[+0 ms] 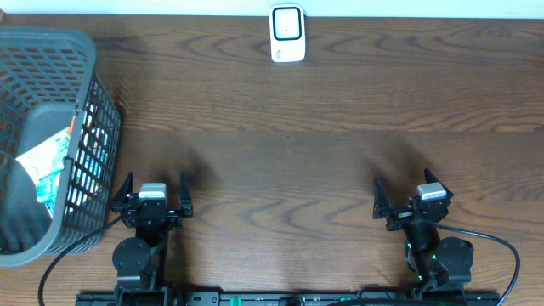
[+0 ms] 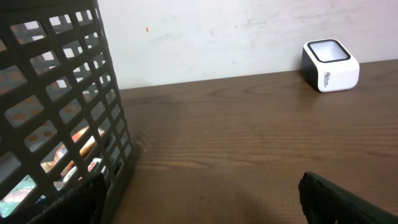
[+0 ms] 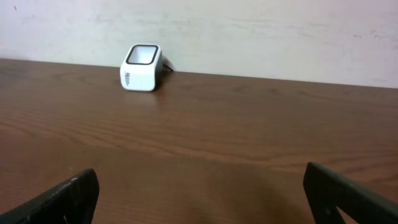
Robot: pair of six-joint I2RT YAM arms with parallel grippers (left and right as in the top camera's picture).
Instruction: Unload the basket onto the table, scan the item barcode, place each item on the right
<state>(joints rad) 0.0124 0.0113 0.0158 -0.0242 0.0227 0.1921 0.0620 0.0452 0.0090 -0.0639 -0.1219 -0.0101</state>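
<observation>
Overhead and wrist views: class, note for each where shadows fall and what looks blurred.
Overhead: even light, soft shadows on the table ahead of the left gripper and right gripper. Left wrist: basket dark, fingers blurred. Right wrist: scanner fairly sharp, fingers blurred.

basket (image 1: 51, 36) cut off (left edge), contents (image 1: 47, 166) obscured

A dark grey mesh basket (image 1: 95, 144) stands just left of the left claw (image 1: 155, 182), and its slatted wall fills the left of that claw's view. The brown wood-grain table (image 1: 289, 161) spreads under and ahead of both claws. A pale, scuffed wall (image 3: 261, 31) rises beyond the table's far edge, well ahead of the right claw (image 1: 403, 189). It carries a small orange speck (image 2: 147, 28).
</observation>
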